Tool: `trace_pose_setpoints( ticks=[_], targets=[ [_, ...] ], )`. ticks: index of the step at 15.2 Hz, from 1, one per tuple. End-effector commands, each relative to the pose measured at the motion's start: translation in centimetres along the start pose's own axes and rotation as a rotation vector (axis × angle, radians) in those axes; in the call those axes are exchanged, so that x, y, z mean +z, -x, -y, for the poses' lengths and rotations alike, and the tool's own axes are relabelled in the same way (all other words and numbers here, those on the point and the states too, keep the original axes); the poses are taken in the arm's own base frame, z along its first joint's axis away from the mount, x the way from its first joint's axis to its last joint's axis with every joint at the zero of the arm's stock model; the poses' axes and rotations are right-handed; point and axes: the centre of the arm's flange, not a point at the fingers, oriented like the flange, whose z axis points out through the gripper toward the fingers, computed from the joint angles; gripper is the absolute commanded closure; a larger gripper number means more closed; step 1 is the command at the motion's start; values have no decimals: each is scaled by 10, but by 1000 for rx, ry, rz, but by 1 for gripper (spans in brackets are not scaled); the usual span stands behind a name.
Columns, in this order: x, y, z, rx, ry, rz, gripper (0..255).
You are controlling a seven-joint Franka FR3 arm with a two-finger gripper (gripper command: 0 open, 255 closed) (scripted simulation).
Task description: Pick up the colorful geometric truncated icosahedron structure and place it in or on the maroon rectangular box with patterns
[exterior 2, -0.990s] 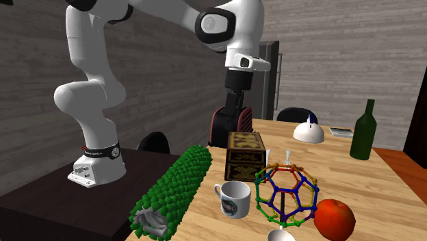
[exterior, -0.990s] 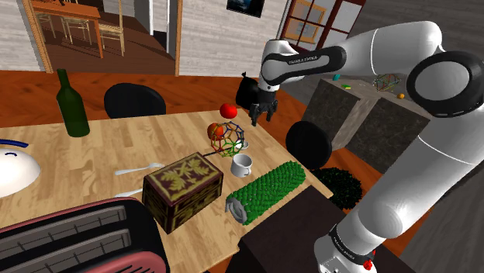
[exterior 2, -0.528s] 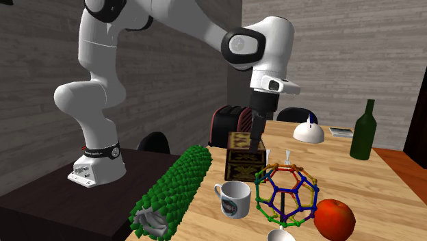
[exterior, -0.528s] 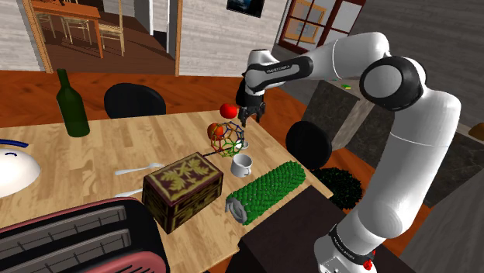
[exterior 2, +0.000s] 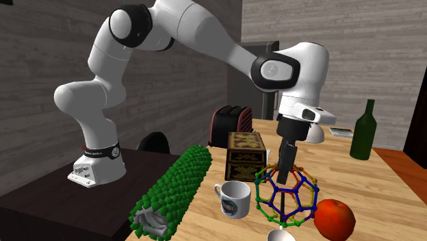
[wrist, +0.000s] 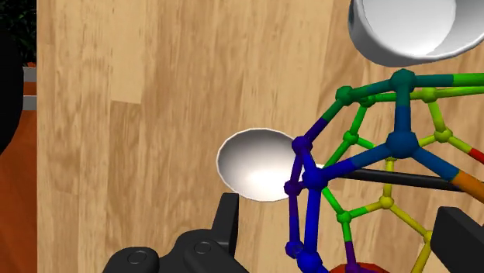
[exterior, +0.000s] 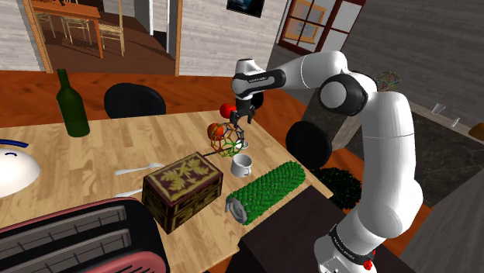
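Observation:
The truncated icosahedron (exterior: 227, 139) is a ball-shaped frame of blue, green, yellow and orange struts, standing on the wooden table near its far corner. My gripper (exterior: 243, 120) hangs just above it, open. In the second exterior view the gripper (exterior 2: 282, 174) reaches down to the top of the frame (exterior 2: 287, 196). In the wrist view the fingers (wrist: 227, 222) stand wide apart, and the frame's blue and green struts (wrist: 372, 167) lie between them, touching neither finger. The maroon patterned box (exterior: 184, 188) sits nearer the stand, also seen as the box (exterior 2: 245, 155).
A white mug (exterior: 242, 164) stands beside the frame, a red apple (exterior 2: 334, 218) and a white spoon with a black handle close by. A green studded roll (exterior: 267, 191) lies at the table's edge. A green bottle (exterior: 73, 105), a toaster (exterior: 70, 240) and a white dome (exterior: 12, 172) stand farther off.
The arm has swung toward the shoulder view's left and come down over the strut frame. The fingers stay open; nothing on the table has moved.

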Motion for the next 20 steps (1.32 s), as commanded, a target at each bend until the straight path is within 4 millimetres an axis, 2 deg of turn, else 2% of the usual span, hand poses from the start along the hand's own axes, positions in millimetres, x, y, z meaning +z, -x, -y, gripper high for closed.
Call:
trace_pose_setpoints(
  ticks=[1,8,16,17,20],
  targets=[
    [14,-13,1,4,5,2,0],
    [48,-13,1,4,5,2,0],
    [48,-13,1,4,5,2,0],
    [49,-12,4,4,6,2,255],
    [50,-9,7,3,6,2,255]
  ],
)
